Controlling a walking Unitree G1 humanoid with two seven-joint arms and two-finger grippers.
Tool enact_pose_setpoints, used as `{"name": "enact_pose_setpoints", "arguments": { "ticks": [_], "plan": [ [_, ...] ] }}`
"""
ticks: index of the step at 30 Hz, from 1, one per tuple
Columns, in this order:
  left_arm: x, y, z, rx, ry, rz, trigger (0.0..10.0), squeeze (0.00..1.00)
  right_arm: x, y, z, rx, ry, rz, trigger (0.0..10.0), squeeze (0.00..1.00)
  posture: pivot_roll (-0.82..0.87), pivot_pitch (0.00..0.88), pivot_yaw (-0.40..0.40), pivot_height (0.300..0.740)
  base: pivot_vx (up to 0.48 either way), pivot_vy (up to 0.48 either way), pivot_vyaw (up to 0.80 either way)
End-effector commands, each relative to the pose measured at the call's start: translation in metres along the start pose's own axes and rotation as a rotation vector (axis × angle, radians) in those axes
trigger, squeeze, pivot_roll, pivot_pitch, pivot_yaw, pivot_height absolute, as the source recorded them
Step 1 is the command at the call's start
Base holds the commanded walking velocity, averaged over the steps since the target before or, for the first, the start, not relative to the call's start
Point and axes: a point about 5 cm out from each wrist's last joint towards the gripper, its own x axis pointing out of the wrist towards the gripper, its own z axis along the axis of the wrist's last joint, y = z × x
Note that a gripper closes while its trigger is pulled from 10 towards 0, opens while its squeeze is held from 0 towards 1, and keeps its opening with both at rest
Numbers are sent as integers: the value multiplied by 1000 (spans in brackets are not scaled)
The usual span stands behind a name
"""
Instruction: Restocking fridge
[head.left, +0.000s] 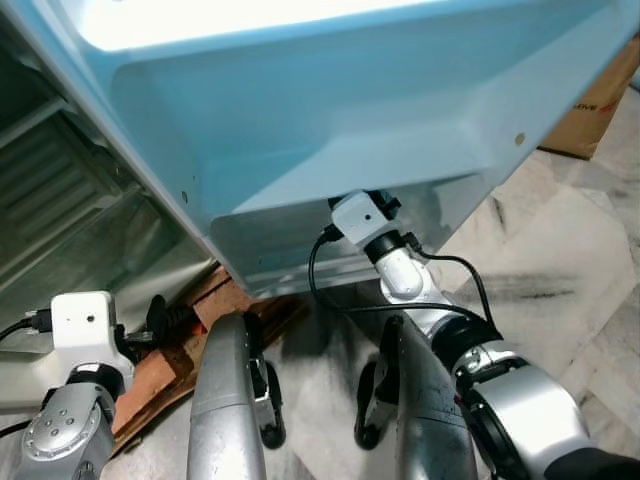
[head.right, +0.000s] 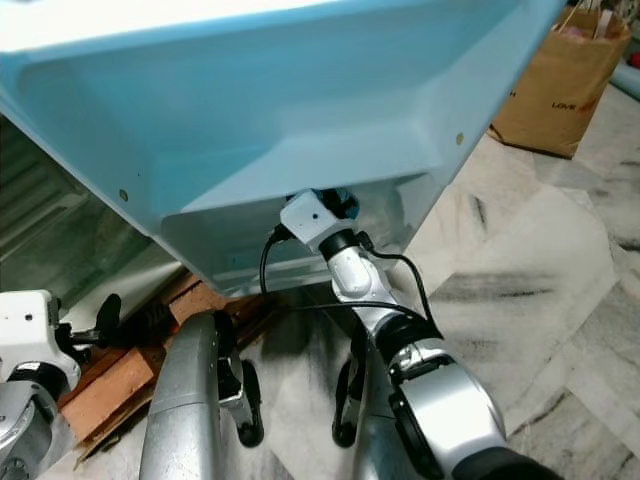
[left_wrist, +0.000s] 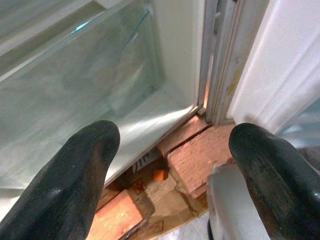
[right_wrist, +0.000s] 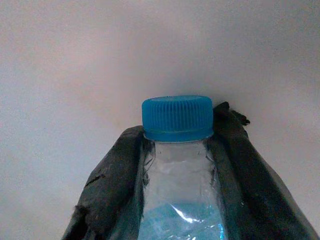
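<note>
Against the lower inner face of the open pale-blue fridge door (head.left: 330, 110), the right arm reaches forward and up, its white wrist camera (head.left: 358, 215) just under the moulded door shelf (head.left: 300, 235). The right gripper (right_wrist: 176, 165) is closed on a clear plastic bottle (right_wrist: 177, 200) with a blue ribbed cap (right_wrist: 177, 118); in the right wrist view the two black fingers (right_wrist: 112, 185) press on either side of the bottle's neck and shoulder, and the cap stands close to a plain pale surface behind it. Whether the bottle touches that surface I cannot tell.

Low at the left, the left arm hangs near the fridge's bottom edge, with its own white camera block (head.left: 82, 322) on the wrist. The left gripper (left_wrist: 175, 165) is open, its fingertips (left_wrist: 80, 170) wide apart. Between them the left wrist view shows a clear glass shelf (left_wrist: 75, 85) inside the fridge cabinet, the white floor of the compartment below it, and the door seal at the hinge side. Under the cabinet's front edge lie reddish bricks (left_wrist: 200, 160) and scraps of cardboard.

Beyond the door's far edge a brown paper bag (head.right: 560, 85) stands on the grey-veined marble floor (head.right: 540, 300). A black cable (head.left: 330, 300) loops from the right wrist camera down the arm.
</note>
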Motion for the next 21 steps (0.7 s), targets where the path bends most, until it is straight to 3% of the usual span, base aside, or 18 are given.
{"name": "enact_pose_setpoints", "arguments": {
  "ticks": [1, 10, 13, 17, 21],
  "plan": [
    [-8, 5, -1, 14, 22, 15, 10000, 0, -11, 11, -11, -37, 48, 46, 10000, 0, 305, 426, 49, 566, 0, 0, 0],
    [-10, 7, 0, 23, 29, 23, 10000, 0, 19, -6, 31, -41, -179, -7, 10000, 0, 304, 435, 59, 566, 0, 0, 0],
    [-8, 5, 0, 24, 31, 16, 10000, 0, 17, 0, 23, 1, -115, 9, 10000, 0, 301, 433, 59, 566, 0, 0, 0],
    [-5, 2, 0, 23, 30, 2, 10000, 0, -10, 19, -22, 226, 235, 32, 10000, 0, 309, 423, 57, 566, 0, 0, 0],
    [-5, 3, -1, 23, 33, 3, 10000, 0, -20, 18, -34, 224, 295, 16, 10000, 0, 304, 417, 56, 566, 0, 0, 0]
  ]
}}
